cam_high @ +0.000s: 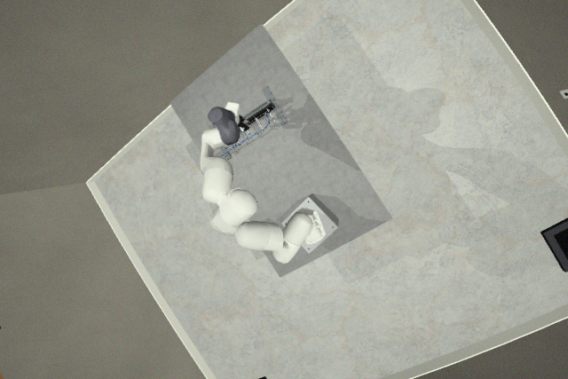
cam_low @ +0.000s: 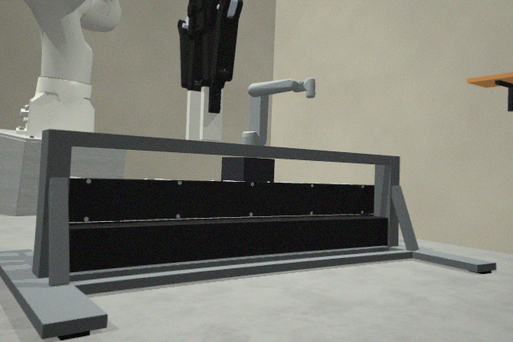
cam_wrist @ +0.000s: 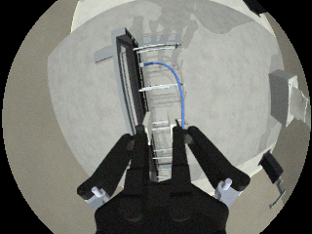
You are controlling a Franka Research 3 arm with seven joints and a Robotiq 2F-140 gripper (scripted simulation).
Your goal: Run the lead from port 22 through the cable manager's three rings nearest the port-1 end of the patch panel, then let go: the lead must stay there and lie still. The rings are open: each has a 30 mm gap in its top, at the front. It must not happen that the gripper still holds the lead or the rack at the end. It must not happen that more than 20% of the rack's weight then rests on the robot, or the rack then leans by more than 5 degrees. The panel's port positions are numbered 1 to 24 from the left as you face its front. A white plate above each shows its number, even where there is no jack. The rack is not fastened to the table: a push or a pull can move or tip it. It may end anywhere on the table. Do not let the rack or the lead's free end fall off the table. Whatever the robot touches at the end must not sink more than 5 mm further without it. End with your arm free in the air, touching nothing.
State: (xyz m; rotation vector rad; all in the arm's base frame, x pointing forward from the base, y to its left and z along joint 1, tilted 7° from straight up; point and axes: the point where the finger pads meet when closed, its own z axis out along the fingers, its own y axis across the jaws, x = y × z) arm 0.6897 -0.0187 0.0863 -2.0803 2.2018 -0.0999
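The pincer (cam_wrist: 167, 132) hangs pointing down above the top bar of the grey rack (cam_low: 224, 148), well in from either end; its fingers are apart with a clear gap between them, holding nothing that shows; from the side view no lead hangs from it. The blue lead (cam_wrist: 175, 78) leaves the far end of the black panel (cam_low: 207, 199), bends outward and runs along the row of white rings (cam_wrist: 159, 88) in front of the panel, towards the pincer; its near stretch passes just beside one fingertip and is then hidden behind the fingers. From above, the lead runs on past the rack's end onto the bench (cam_low: 289, 309); the rack stands upright there.
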